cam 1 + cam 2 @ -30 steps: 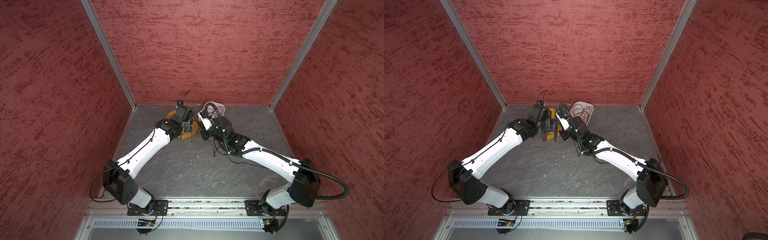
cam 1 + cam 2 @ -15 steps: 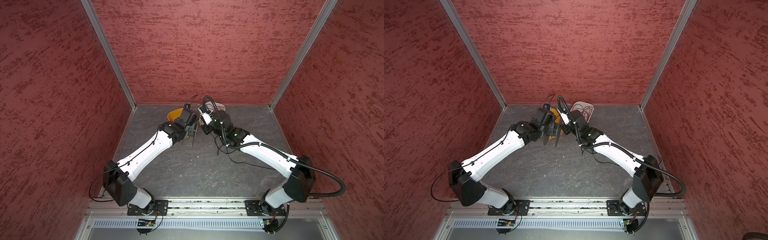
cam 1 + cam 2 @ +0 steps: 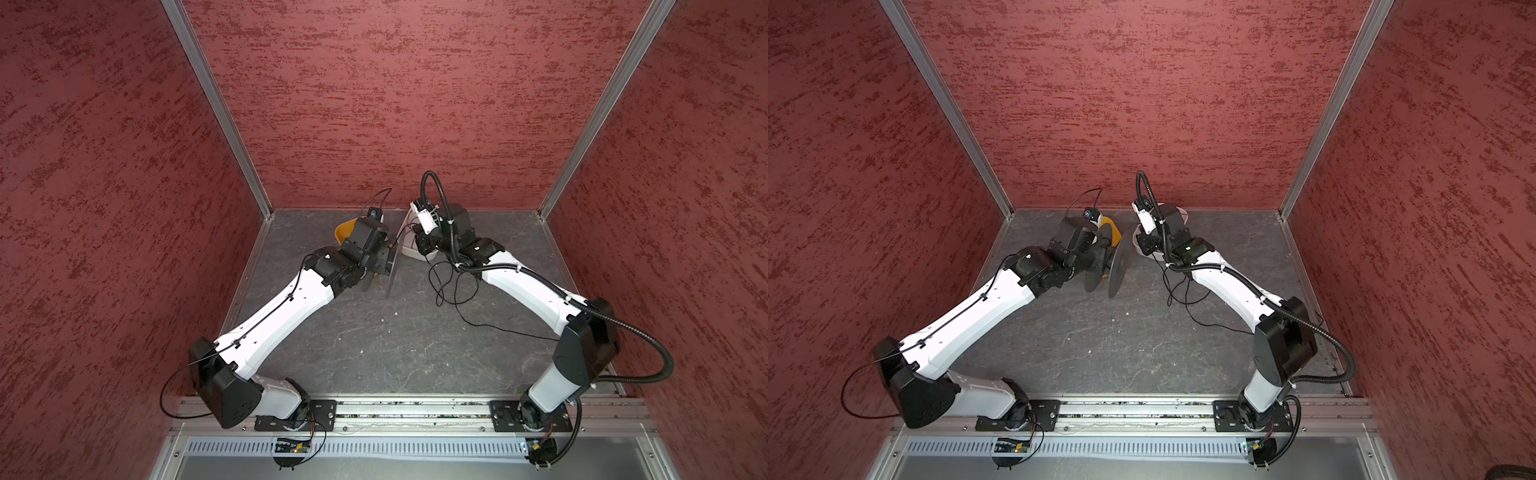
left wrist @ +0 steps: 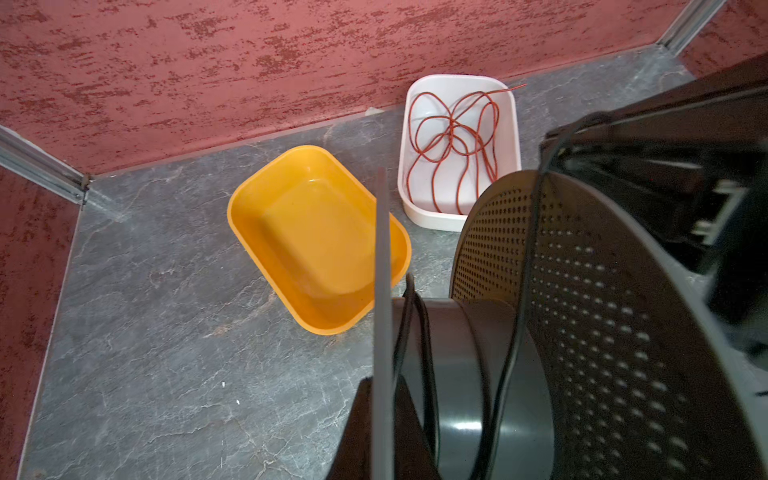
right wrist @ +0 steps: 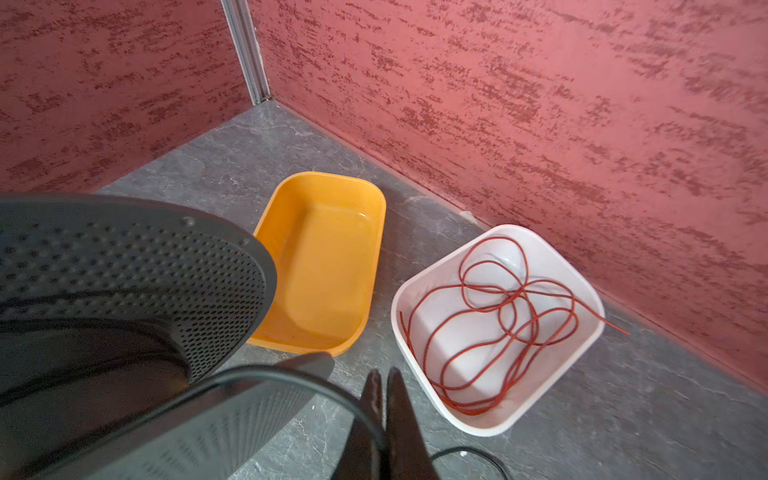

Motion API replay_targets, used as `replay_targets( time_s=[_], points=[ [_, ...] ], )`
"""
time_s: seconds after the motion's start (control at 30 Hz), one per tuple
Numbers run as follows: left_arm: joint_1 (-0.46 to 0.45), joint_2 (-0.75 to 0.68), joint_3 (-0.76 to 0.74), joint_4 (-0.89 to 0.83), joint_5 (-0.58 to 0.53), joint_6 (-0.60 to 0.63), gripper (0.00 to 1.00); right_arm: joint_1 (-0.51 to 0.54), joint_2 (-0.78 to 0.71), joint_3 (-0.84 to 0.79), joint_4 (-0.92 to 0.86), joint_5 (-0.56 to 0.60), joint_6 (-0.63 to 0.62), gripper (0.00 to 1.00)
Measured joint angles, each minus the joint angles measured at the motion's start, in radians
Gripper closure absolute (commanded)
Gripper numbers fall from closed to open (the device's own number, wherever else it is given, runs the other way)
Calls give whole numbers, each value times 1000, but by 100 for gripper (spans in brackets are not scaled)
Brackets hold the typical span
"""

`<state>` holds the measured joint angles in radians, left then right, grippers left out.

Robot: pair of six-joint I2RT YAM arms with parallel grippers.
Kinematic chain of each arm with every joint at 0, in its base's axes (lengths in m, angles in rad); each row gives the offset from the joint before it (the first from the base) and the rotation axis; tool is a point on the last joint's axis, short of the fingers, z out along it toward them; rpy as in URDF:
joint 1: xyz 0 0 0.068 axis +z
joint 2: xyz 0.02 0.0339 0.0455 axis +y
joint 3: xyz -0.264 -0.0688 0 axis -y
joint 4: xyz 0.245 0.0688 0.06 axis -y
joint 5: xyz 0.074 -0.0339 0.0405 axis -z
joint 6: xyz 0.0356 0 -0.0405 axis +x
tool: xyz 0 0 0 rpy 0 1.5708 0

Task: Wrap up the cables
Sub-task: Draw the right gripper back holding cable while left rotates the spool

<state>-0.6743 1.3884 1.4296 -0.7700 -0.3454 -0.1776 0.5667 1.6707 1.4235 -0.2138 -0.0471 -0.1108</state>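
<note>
You're holding the spool (image 3: 1119, 266) up by the yellow tray (image 4: 239, 224), with the left gripper (image 4: 384, 390) clamped on its flange. The right gripper (image 5: 383, 380) has eased back toward the white tray (image 5: 548, 374), pinched tight on the black cable (image 4: 535, 232). The slack lies loose under that arm.

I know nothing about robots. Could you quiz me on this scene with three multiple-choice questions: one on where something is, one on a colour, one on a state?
1. The red cord lies in: A the yellow tray; B the white tray; C both.
2. The wire on the spool is: A black; B red; C green.
3. The right hand is: A wide open; B gripping a tray; C shut on the wire.

Answers: 1 B, the cord loops inside the white tray and the yellow tray is empty. 2 A, thin black strands circle the spool's hub. 3 C, its tips are pressed together where the wire runs in.
</note>
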Motion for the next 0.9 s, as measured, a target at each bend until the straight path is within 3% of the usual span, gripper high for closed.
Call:
replay_targets(
  time_s=[0.07,0.27,0.37,0.6,0.9],
  points=[
    [0,-3,14,-16,26,-1,100,-13,3,-43,42,-38,8,94],
    [20,-8,53,-92,84,-25,100,-31,3,-221,180,-78,34,71],
    [39,-8,94,-131,97,-39,100,-41,-1,-300,226,-92,49,48],
    [94,-8,196,-204,141,-61,100,-45,-108,-494,363,-133,60,18],
    [134,1,282,-274,203,-67,100,-45,-191,-586,431,-133,48,15]
  ],
)
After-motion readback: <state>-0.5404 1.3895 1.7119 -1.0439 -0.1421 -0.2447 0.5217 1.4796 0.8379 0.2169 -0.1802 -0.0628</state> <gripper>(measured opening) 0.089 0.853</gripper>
